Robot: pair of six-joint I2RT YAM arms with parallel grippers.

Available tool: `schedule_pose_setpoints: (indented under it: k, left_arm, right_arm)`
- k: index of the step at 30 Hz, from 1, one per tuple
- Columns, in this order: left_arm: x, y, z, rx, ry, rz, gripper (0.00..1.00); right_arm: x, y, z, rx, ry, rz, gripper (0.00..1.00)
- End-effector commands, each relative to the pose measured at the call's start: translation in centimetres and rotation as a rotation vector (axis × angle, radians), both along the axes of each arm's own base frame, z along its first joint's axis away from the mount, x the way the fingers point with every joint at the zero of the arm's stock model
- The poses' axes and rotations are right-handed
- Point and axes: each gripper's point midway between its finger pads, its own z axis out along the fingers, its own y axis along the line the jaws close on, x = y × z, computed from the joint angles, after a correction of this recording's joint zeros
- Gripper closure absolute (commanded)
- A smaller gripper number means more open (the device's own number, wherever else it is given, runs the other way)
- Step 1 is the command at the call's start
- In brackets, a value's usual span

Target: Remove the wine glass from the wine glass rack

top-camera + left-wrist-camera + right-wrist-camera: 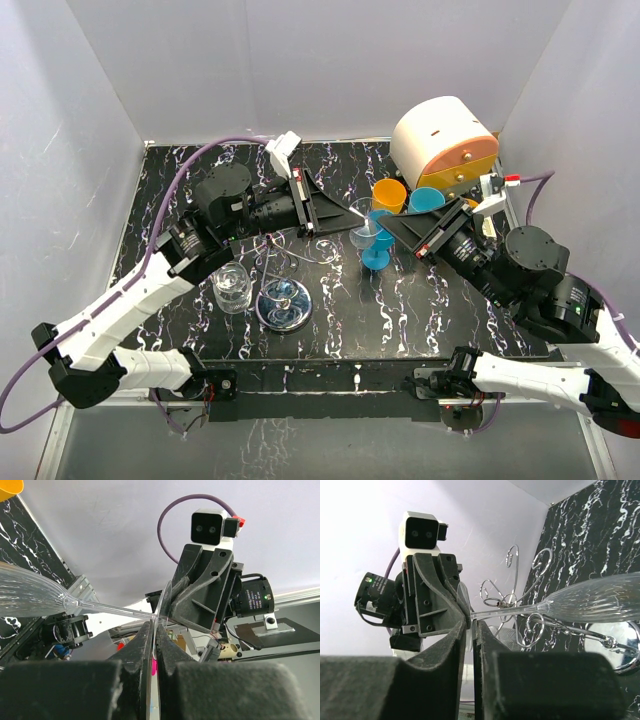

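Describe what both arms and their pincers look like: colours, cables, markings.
The left arm and right arm share white link shells, black joints and a purple cable running to a white wrist camera. The left pincer and right pincer are matte black, each with two broad wedge-shaped fingers. A green light shows on the right wrist's motor.

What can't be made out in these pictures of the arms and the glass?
Left wrist view: the mouth of the wine glass, cut off by the left edge.
Top view: whether the second clear glass hangs from the wine glass rack or stands beside it; the thin wires vanish against the marbling.
Top view: the held glass's outline, transparent over the blue cup.
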Motion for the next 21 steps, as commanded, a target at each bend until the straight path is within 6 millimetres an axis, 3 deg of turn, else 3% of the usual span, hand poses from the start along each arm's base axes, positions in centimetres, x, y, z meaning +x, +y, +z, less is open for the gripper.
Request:
schedule_pose_setpoints:
  k: [1, 5, 9, 21]
  left_arm:
    - [-1.0, 1.2, 2.8, -0.087, -0.058, 0.007, 1.0]
    - [-1.5, 1.8, 4.0, -0.135, -0.077, 0.005, 1.0]
    - [-2.6, 3.1, 6.1, -0.221, -0.109, 0.0, 1.0]
    - [-7.1, 9.3, 14.6, -0.542, -0.266, -0.003, 1.0]
  right_arm:
    - [-0.4, 0.4, 2.7, 0.059, -0.081, 0.033, 0.81]
    - [-0.5, -0.4, 3.8, 0.056, -0.116, 0.015, 0.57]
    - [-0.8, -1.5, 4.9, 0.065, -0.153, 0.0, 0.44]
    - [-2.2, -1.9, 7.0, 0.125, -0.266, 0.053, 0.23]
